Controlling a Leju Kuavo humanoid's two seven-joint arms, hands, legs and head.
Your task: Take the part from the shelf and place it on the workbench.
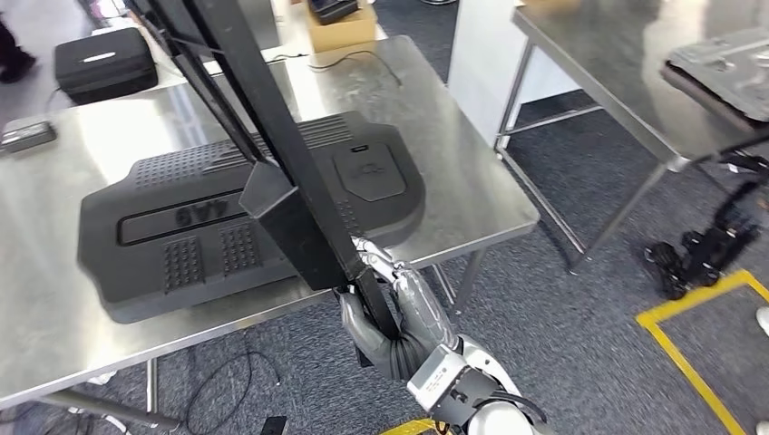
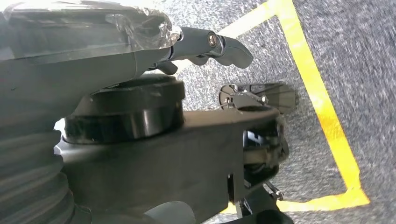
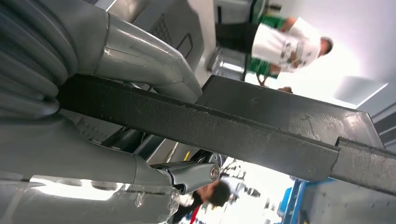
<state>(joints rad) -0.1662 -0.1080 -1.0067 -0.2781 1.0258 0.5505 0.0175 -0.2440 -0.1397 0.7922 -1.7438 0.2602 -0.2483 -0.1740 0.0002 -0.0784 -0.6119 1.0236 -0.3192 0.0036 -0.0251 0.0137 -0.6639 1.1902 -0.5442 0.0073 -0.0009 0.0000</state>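
The part [image 1: 272,154] is a long black bar-shaped frame piece with a wider black plate partway along it. It slants up from my right hand [image 1: 390,317] across the steel workbench [image 1: 472,181] and out of the top of the head view. My right hand grips its lower end just off the workbench's near edge. In the right wrist view the same black bar [image 3: 233,130] runs between my thumb [image 3: 149,60] and fingers [image 3: 191,175]. My left hand [image 2: 210,42] hangs over grey floor with its fingers extended and nothing in them.
A large black moulded panel [image 1: 209,227] lies on the workbench under the part. A black case [image 1: 104,59] and a cardboard box [image 1: 340,27] sit at the back. A second steel table [image 1: 617,72] stands right. Yellow floor tape [image 1: 689,362] and cables [image 1: 227,381] lie below. A person [image 3: 285,44] stands nearby.
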